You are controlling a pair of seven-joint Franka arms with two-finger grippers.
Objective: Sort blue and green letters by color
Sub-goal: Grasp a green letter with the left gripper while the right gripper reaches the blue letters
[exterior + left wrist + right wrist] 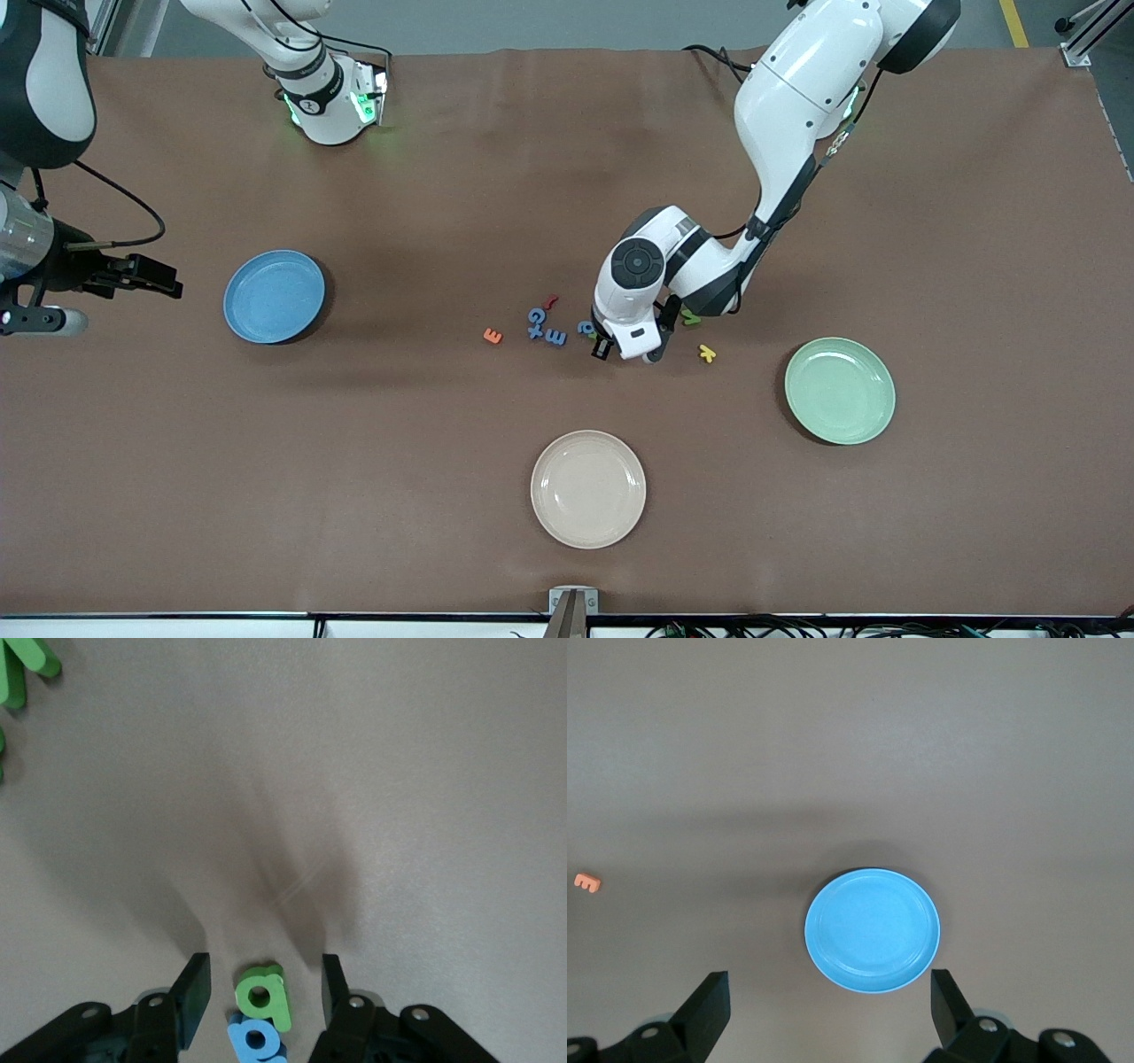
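Front view: left gripper (606, 346) low over the letter cluster mid-table, beside a blue letter (586, 328). Further blue letters (542, 326) lie toward the right arm's end, with an orange E (493, 336) and a red letter (551, 302). Green letter (690, 317) and yellow letter (706, 354) lie toward the left arm's end. Blue plate (274, 295), green plate (839, 390) and beige plate (588, 488) stand well apart. Right gripper (151, 276) moves near the blue plate.

Left wrist view: fingers (193, 987) spread, straddling a green letter a (264, 996) that touches the blue one.

Right wrist view: fingers (709, 1003) wide apart above the blue plate.
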